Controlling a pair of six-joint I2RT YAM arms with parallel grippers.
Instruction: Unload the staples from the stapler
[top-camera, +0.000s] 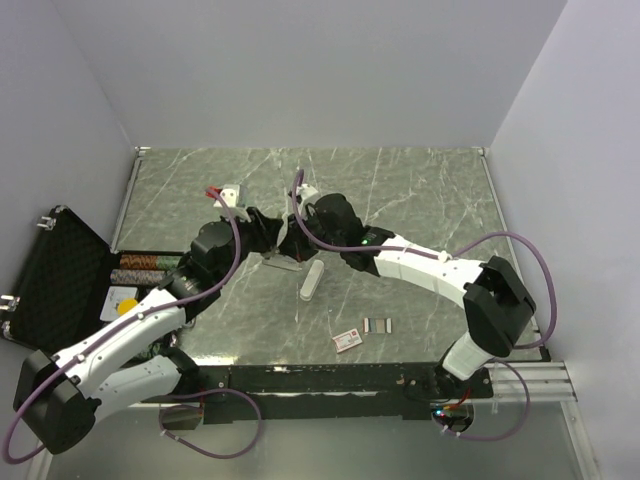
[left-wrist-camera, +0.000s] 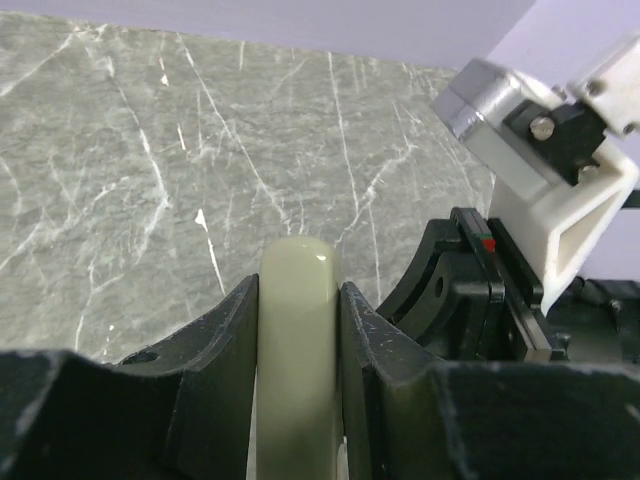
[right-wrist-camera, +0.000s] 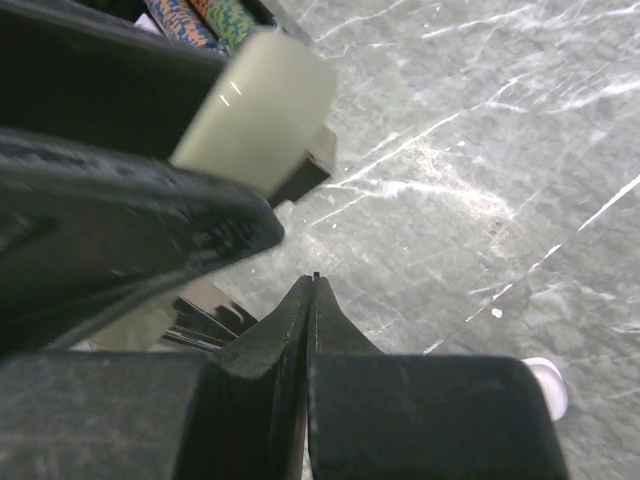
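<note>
Reading the staples (top-camera: 378, 324) as at least partly out: a short grey strip lies on the table (top-camera: 430, 200) near its front edge, long axis left-to-right, just beside the red-and-white box (top-camera: 347, 340). My left gripper (left-wrist-camera: 297, 330) clamps the pale stapler (left-wrist-camera: 298, 270), which points away along its fingers. My right gripper (right-wrist-camera: 313, 300) is pinched closed, seemingly empty. Whether more staples sit inside, I cannot tell.

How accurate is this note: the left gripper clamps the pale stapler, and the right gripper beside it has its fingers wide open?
One point is wrong. The right gripper is not open: the right wrist view shows its fingers pressed together, with no gap. So: the left gripper clamps the pale stapler, and the right gripper beside it is shut.
</note>
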